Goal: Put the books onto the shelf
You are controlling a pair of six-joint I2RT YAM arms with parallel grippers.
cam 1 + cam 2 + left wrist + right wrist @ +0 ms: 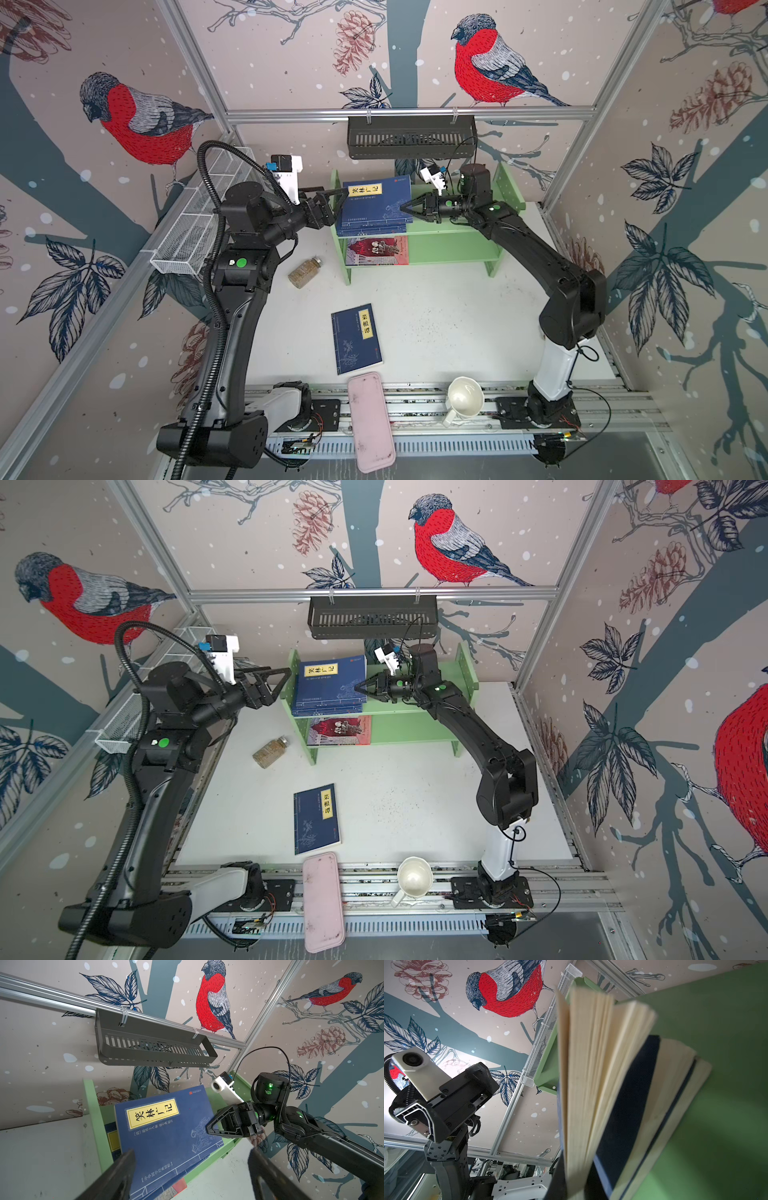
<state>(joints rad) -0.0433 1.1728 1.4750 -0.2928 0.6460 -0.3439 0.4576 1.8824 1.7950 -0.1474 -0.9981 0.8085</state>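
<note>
White tabletop (436,324) lies open round the loose book (357,338), flat and well apart from the shelf (457,245), pink case (370,419) just beside its near edge; expect it light, thin, floppy, so pinch at the spine. The navy stack (374,203) sits on the top tier, red book (376,250) below. Your left fingers (118,1172) are spread beside the stack; right fingers (417,205) clenched, tip on its tilted cover

Jar (305,272), pink case (371,422), white mug (464,399).
</note>
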